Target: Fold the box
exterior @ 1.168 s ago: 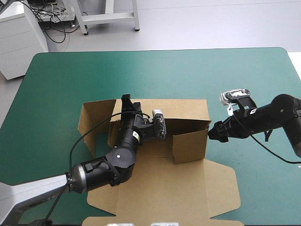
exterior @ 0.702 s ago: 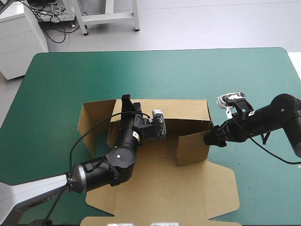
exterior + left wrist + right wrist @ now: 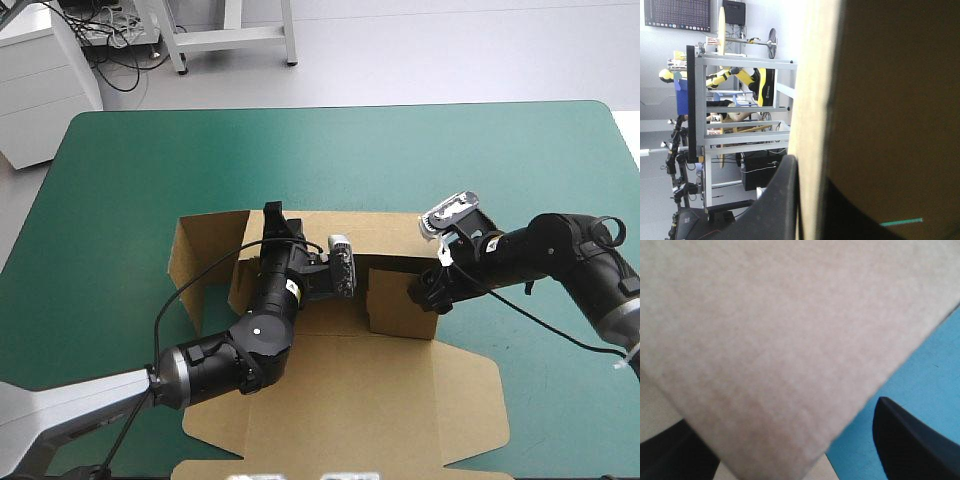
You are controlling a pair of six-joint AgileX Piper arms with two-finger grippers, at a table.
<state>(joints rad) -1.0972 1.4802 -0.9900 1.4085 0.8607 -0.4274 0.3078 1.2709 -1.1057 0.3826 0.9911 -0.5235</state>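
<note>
The brown box [image 3: 370, 400] lies mid-table, its lid flat toward the near edge and its back wall [image 3: 385, 235] raised. My left gripper [image 3: 272, 222] reaches over from the near left and is shut on the top edge of that wall. In the left wrist view the board edge [image 3: 812, 100] runs between the two black fingers [image 3: 782, 200]. My right gripper [image 3: 425, 290] presses against the right side flap [image 3: 395, 300], which stands turned inward. In the right wrist view its fingers [image 3: 910, 440] stand apart, and the flap [image 3: 770, 330] fills the space ahead of them.
The box's left side flap [image 3: 205, 260] stands angled outward. The teal-green cover [image 3: 150, 170] shows on the far half of the table and to both sides of the box. The lid's front edge reaches close to the table's near edge.
My right gripper has moved left, pushing the right side flap inward across the box floor. The left arm has barely moved and keeps its hold on the back wall.
</note>
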